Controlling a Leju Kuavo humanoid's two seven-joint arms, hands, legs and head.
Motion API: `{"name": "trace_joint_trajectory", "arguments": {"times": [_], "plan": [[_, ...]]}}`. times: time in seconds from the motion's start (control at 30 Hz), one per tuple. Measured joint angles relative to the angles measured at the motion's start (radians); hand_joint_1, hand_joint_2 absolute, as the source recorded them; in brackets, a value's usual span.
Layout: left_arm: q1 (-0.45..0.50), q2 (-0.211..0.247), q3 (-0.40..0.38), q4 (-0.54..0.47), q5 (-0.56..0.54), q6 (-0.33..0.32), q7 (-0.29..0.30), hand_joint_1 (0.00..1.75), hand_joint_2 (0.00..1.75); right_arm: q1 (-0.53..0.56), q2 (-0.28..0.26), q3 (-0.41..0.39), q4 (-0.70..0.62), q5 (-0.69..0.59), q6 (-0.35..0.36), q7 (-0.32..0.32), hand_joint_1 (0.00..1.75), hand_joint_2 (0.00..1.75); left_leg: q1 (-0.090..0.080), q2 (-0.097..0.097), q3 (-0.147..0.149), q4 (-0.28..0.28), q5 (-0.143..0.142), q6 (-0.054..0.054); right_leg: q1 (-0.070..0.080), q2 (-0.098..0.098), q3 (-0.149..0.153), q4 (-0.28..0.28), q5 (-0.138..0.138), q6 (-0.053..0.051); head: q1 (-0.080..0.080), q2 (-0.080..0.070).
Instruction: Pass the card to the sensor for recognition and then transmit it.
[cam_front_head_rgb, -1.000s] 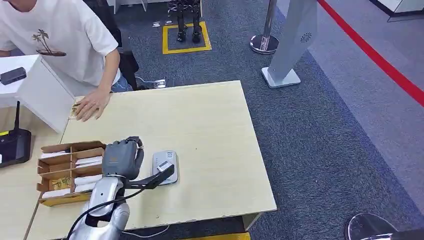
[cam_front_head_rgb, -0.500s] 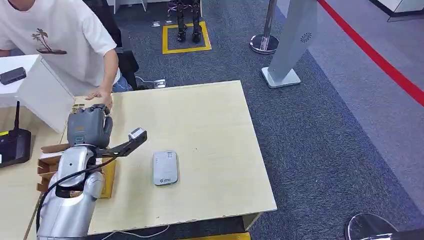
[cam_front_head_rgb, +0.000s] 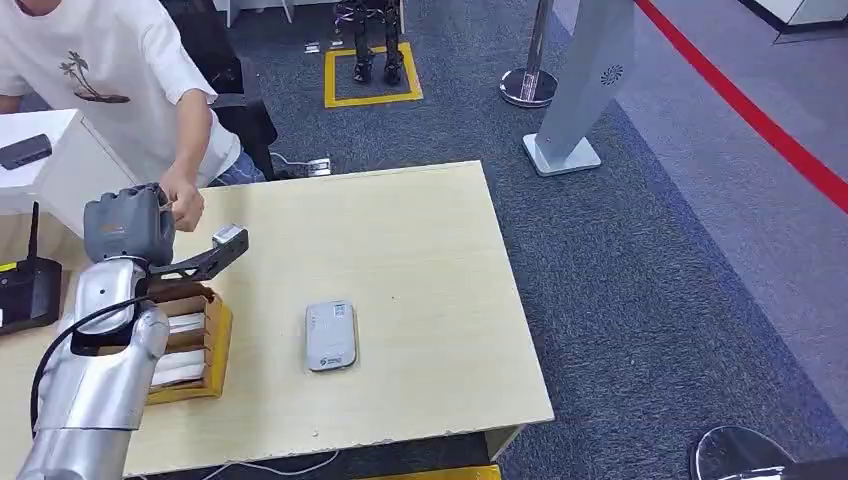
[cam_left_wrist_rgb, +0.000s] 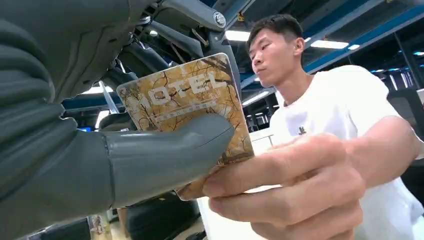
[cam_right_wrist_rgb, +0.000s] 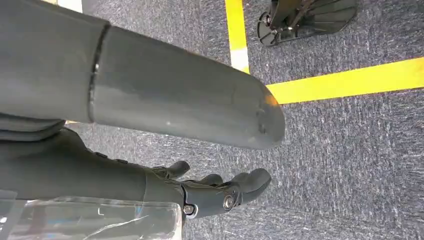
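Left wrist view gives us the close-up: the left hand (cam_left_wrist_rgb: 100, 150) has the card (cam_left_wrist_rgb: 190, 107) clamped, thick grey thumb pressed flat across its face, darker fingers (cam_left_wrist_rgb: 165, 40) behind it. It's a brown, tree-patterned card with pale lettering. And the person's hand (cam_left_wrist_rgb: 295, 190) is right on it, fingertips pinching the card's free edge. Both have hold of it at once!

From the head view, the left hand (cam_front_head_rgb: 125, 225) is raised over the far left corner of the table (cam_front_head_rgb: 420, 250), meeting the person's hand (cam_front_head_rgb: 183, 210) there. The person in the white T-shirt (cam_front_head_rgb: 100, 70) leans in from beyond that corner.

Back on the tabletop, the sensor (cam_front_head_rgb: 331, 335), a flat grey device, lies by itself, well apart from the handover. Near the left edge sits the cardboard box (cam_front_head_rgb: 195, 340) of cards, partly hidden behind the silver arm.

Right wrist view now: the right hand (cam_right_wrist_rgb: 210, 192) hangs over grey carpet with yellow tape lines, fingers spread apart, holding nothing at all.
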Motion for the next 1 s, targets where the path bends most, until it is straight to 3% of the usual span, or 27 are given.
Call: {"name": "trace_joint_trajectory", "arguments": {"times": [0.17,0.57,0.6,0.63,0.67,0.83,1.0], "plan": [[-0.046,0.001,0.000,0.060,0.000,0.002,-0.002,1.75,1.75,0.000,0.000,0.000,0.000,0.000,0.002,0.000,0.00,1.75,0.000,0.000,0.000,0.000,0.000,0.000,0.000,0.000,0.000,0.000,0.000,0.000,0.000,0.000],[-0.059,-0.002,0.000,0.087,0.000,0.007,-0.009,1.75,1.75,-0.001,0.000,0.000,0.000,-0.001,0.002,0.000,0.00,1.75,0.000,0.000,0.000,0.000,0.000,0.000,0.000,0.000,-0.001,0.000,0.000,0.000,0.000,0.000],[-0.060,-0.003,0.000,0.089,0.000,0.007,-0.010,0.10,1.75,-0.001,0.000,0.000,0.000,-0.001,0.002,0.000,0.00,1.75,0.000,0.000,0.000,0.000,0.000,0.000,0.000,0.000,-0.001,0.000,0.000,0.000,0.000,0.000],[-0.061,-0.005,0.000,0.089,0.000,0.007,-0.010,0.00,1.75,-0.001,0.000,0.000,0.000,-0.001,0.002,0.000,0.00,1.75,0.000,0.000,0.000,0.000,0.000,0.000,0.000,0.000,-0.001,0.000,0.000,0.000,0.000,0.000],[-0.062,-0.006,0.000,0.089,0.000,0.007,-0.009,0.00,0.00,0.000,0.000,0.000,0.000,-0.001,0.002,0.000,0.00,1.75,0.000,0.000,0.000,0.000,0.000,0.000,0.000,0.000,-0.001,0.000,0.000,0.000,0.000,0.000],[-0.062,-0.008,-0.005,0.087,0.000,0.014,0.032,0.00,0.00,0.000,0.000,0.000,0.000,-0.002,0.000,0.000,0.00,1.75,0.000,0.000,0.000,0.000,0.000,0.000,0.000,0.000,0.000,0.000,0.000,0.000,0.000,0.000],[-0.062,-0.016,-0.006,0.069,-0.001,0.011,0.009,0.00,0.00,0.000,0.000,0.000,0.000,-0.005,-0.001,0.003,0.00,1.75,0.000,0.000,0.000,0.000,0.000,0.000,0.000,0.000,0.000,0.000,0.000,0.000,0.000,0.000]]}}
